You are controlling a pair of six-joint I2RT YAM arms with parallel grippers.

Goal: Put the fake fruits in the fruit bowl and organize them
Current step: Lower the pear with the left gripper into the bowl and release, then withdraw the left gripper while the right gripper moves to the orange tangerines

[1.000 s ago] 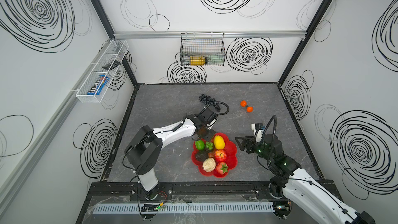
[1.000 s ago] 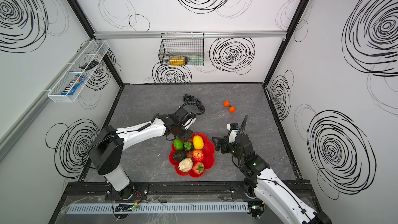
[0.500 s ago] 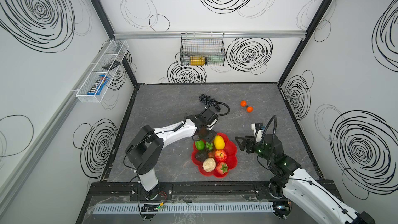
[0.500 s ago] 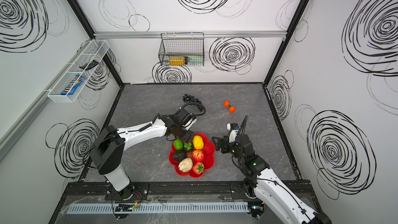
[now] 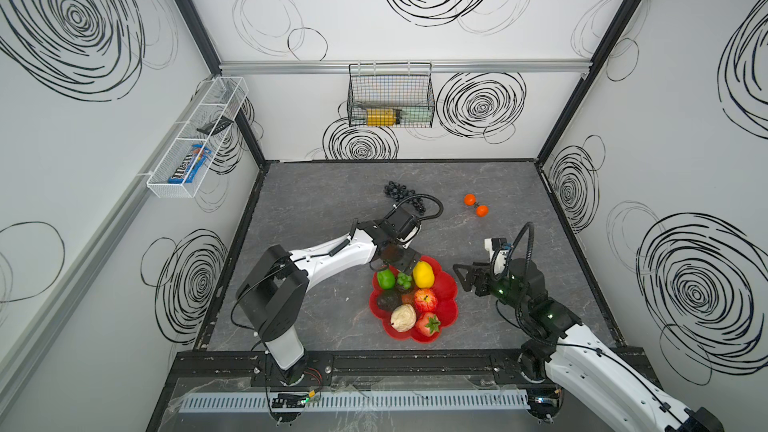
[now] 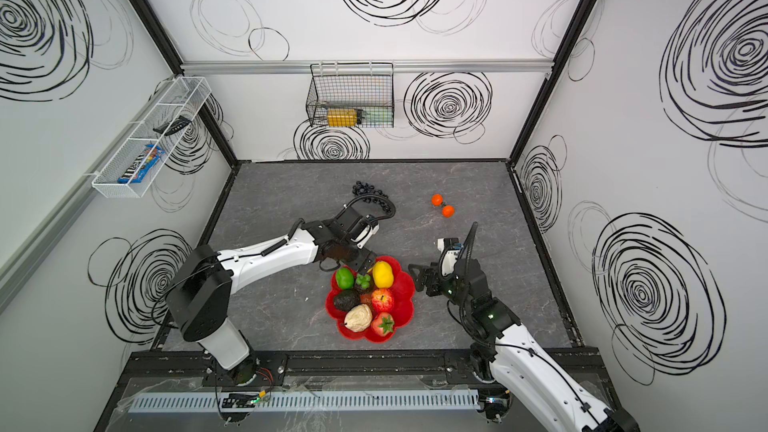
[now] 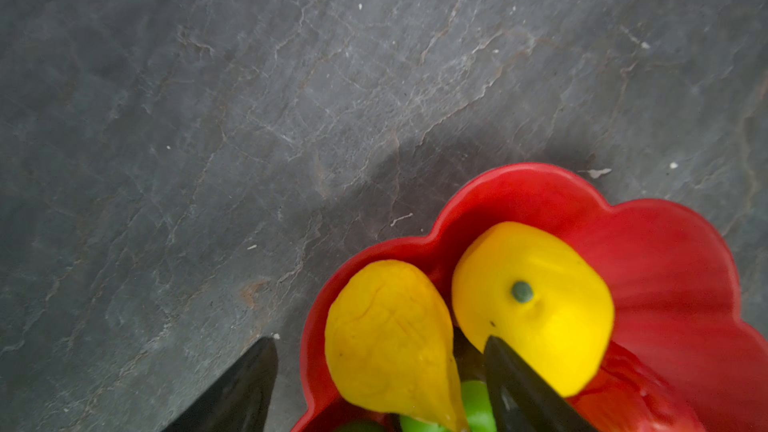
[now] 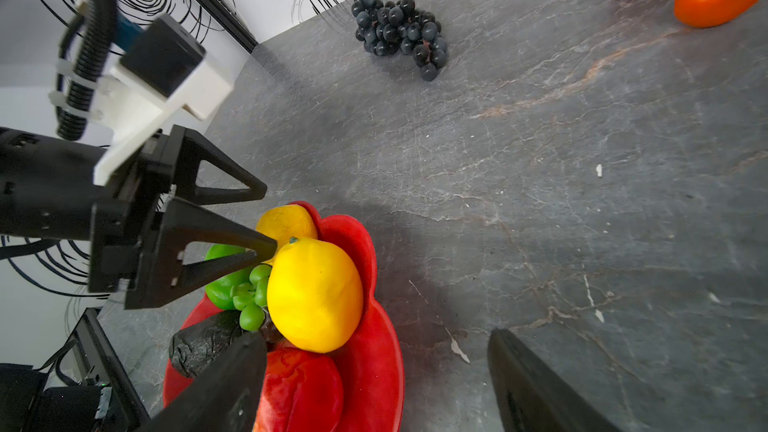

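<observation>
Front edge: a black frame rail [image 5: 395, 361] runs along the near side, and a band of bare dark grey stone-look tabletop [image 5: 332, 326] separates it from the bowl.
Fruit bowl: the shallow red plastic bowl with a scalloped rim [image 5: 448, 286] sits near the front, between the two arms.
Bowl contents: red strawberry [image 5: 428, 324] and beige lumpy fruit [image 5: 403, 317] lie nearest. Behind them are the red apple [image 5: 425, 299] and dark avocado [image 5: 388, 301]. Then come the green lime [image 5: 386, 278], small green bunch [image 5: 404, 280] and bright yellow lemon [image 5: 423, 274]. A dull yellow teardrop fruit [image 7: 386, 342] lies against the far rim.
Left claw [image 7: 379, 339]: spread and pinching nothing. One finger is outside the rim over the table, the other between the two yellow fruits.
Right claw [image 5: 459, 279]: spread wide, nothing between the fingers, just beside the bowl's right rim.
Beyond the bowl: black grapes [image 5: 401, 191] and two orange tomatoes lie on bare table, well apart from the bowl.
Back wall: a black wire basket [image 5: 390, 89] holds a yellow cylindrical container [image 5: 380, 117] on its side.
Left wall: a white mesh basket [image 5: 195, 147] has a blue candy packet [image 5: 189, 164] in its near compartment.
</observation>
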